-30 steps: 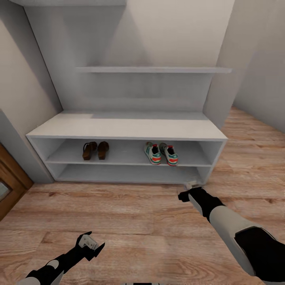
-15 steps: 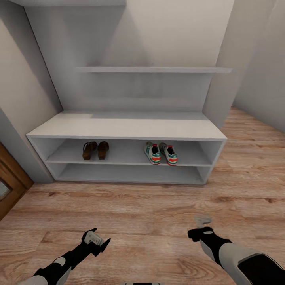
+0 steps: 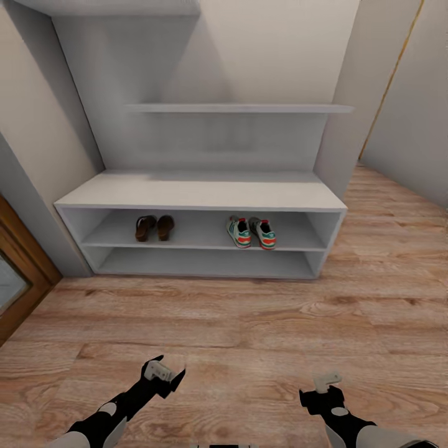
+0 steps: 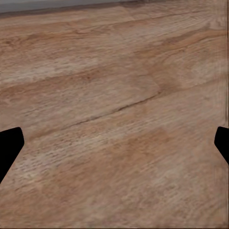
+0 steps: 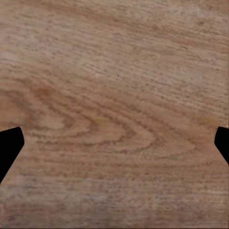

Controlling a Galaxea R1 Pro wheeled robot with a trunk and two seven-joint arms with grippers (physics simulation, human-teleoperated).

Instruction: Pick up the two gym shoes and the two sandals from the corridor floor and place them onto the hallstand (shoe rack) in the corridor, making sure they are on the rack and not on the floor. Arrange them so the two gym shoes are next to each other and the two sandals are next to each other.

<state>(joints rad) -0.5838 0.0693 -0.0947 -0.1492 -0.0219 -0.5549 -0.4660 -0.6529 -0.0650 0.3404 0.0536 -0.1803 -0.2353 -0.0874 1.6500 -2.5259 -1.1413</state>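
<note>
The white hallstand (image 3: 199, 190) stands against the wall ahead, with a tall back panel and a floating shelf (image 3: 239, 108). On its upper open tier the two brown sandals (image 3: 154, 227) lie side by side at the left. The two gym shoes (image 3: 251, 232), cream with green stripes and red heels, sit side by side at the right. My left gripper (image 3: 163, 372) hovers low over the corridor floor (image 3: 224, 323), open and empty. My right gripper (image 3: 326, 381) is also open and empty near the view's lower edge. Both wrist views show plank flooring between wide-apart fingertips (image 4: 9, 143) (image 5: 9, 143).
A brown wooden door (image 3: 15, 283) stands at the left beside the rack. Grey wall corners flank the hallstand on both sides. The corridor runs on past the rack's right end (image 3: 398, 211). The lower tier (image 3: 205, 264) holds nothing.
My right arm has drawn back from the rack's lower right corner to near my body. The left gripper shifted slightly right. The camera backed away, so the rack looks smaller.
</note>
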